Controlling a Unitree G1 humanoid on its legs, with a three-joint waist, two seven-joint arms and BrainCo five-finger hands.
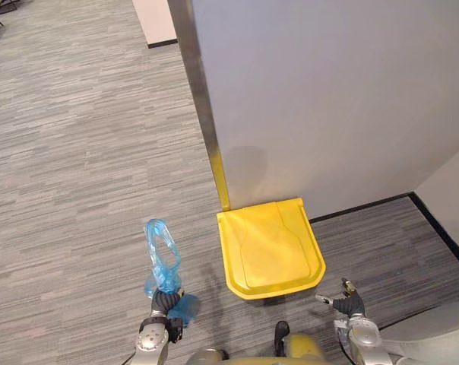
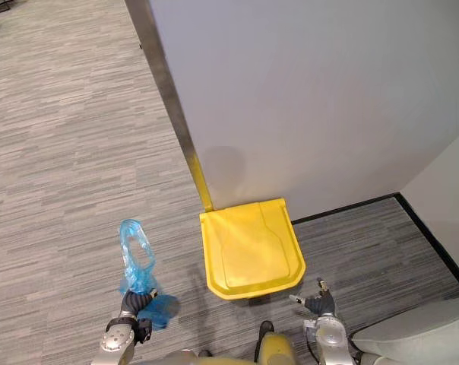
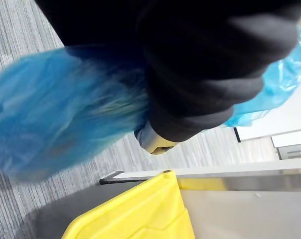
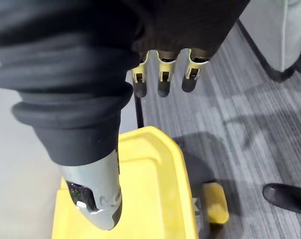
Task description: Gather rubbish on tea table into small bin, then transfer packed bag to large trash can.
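Note:
The large yellow trash can (image 1: 271, 247) stands against the grey wall with its lid closed. My left hand (image 1: 163, 304) is low at the left of the can, shut on a blue plastic bag (image 1: 161, 251). The bag's handle loop sticks up above the fist and the rest bulges below it. In the left wrist view the blue bag (image 3: 56, 119) wraps past the hand's dark cover (image 3: 200, 64), with the yellow can (image 3: 135, 214) beyond. My right hand (image 1: 349, 303) hovers open just right of the can's front corner, its fingers (image 4: 163, 82) over the carpet.
A grey wall (image 1: 328, 99) with a metal edge strip (image 1: 203, 114) rises behind the can. A black baseboard (image 1: 442, 232) runs along the right. A pale grey seat (image 1: 442, 334) sits at the lower right. Striped grey carpet (image 1: 70, 167) spreads to the left.

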